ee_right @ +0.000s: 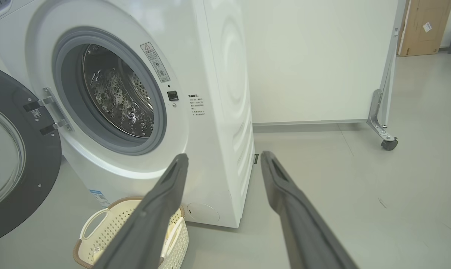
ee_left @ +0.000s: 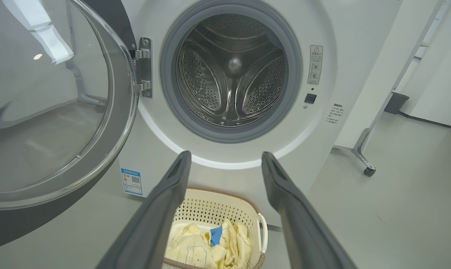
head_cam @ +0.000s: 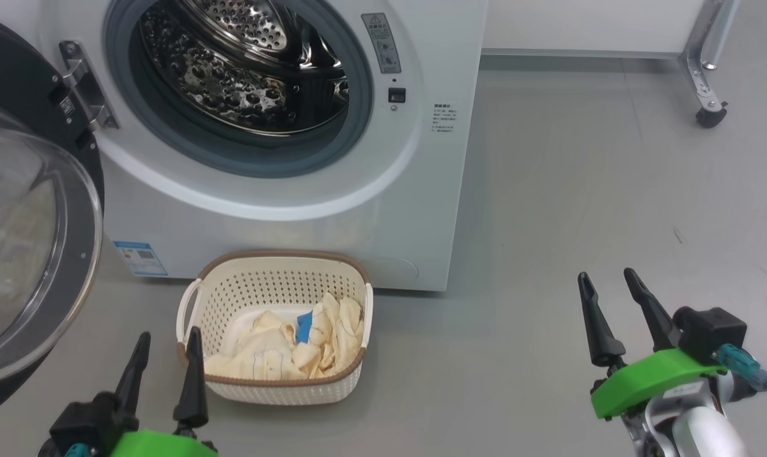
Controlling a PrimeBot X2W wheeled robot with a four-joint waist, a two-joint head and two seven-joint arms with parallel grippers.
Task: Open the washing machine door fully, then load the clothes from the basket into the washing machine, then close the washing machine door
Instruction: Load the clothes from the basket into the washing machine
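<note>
Two tools hang spread and empty low in the head view: the left tool (head_cam: pixel 169 334) at lower left, just beside the basket (head_cam: pixel 275 255), and the right tool (head_cam: pixel 606 275) at lower right, well apart over bare floor (head_cam: pixel 580 190). The door (head_cam: pixel 34 254) is swung wide on its hinge (head_cam: pixel 85 82) at the left edge, which leaves the drum (head_cam: pixel 244 70) at upper centre unblocked. The basket sits on the floor just in front of the washing machine (head_cam: pixel 421 190), below that opening, so the lift should be short. The clothes (head_cam: pixel 288 346) lie crumpled in the basket, none loaded yet. The open door crowds the left tool's side and could be bumped. A wheeled frame leg (head_cam: pixel 707 95) at upper right stands clear of the work.
</note>
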